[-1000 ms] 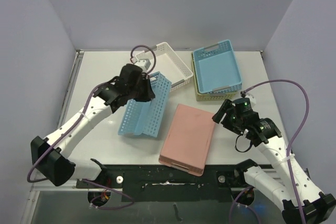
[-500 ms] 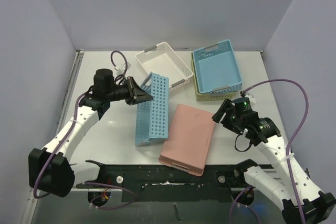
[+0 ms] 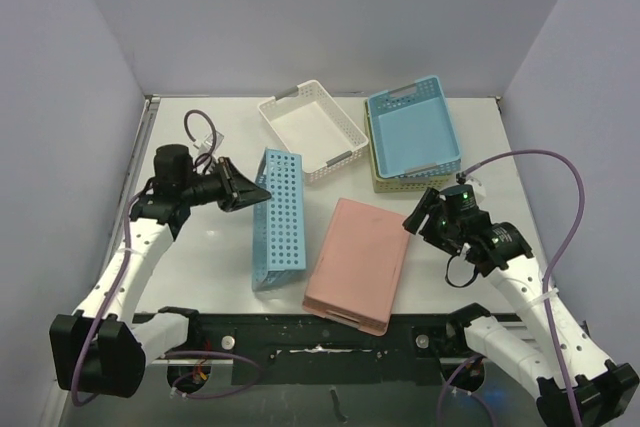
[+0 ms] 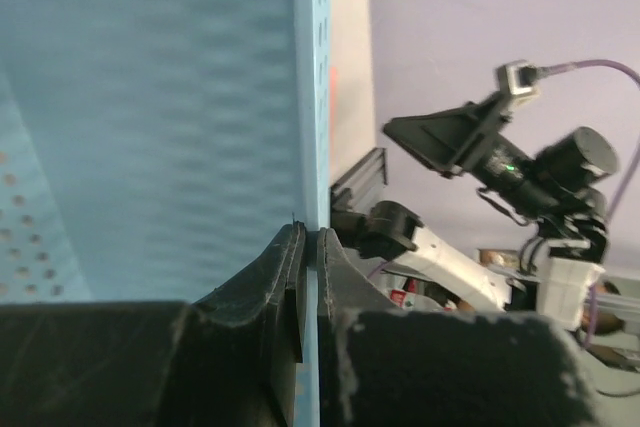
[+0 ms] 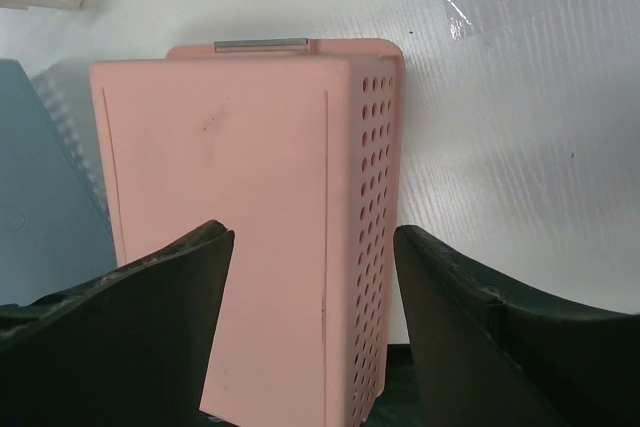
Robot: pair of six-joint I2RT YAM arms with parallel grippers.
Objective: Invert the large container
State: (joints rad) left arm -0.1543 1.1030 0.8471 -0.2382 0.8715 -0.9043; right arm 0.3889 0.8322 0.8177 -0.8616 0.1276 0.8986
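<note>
The large light blue perforated container [image 3: 278, 217] stands on its long side at the table's middle left, its holed wall facing up. My left gripper [image 3: 256, 193] is shut on its upper rim from the left. In the left wrist view the fingers [image 4: 311, 239] pinch the thin blue wall [image 4: 150, 117]. My right gripper [image 3: 418, 219] is open and empty, hovering at the right edge of a pink container [image 3: 358, 262] that lies bottom up. The right wrist view shows the pink container [image 5: 230, 197] between the spread jaws of my right gripper [image 5: 310, 257].
A white perforated basket [image 3: 312, 129] sits open side up at the back middle. A blue basket [image 3: 412, 127] is nested in a yellow-green one [image 3: 385, 183] at the back right. The black rail [image 3: 320, 347] runs along the near edge.
My left arm has drawn back to the left, and the blue container has swung from leaning open to standing on its side. The right arm has not moved.
</note>
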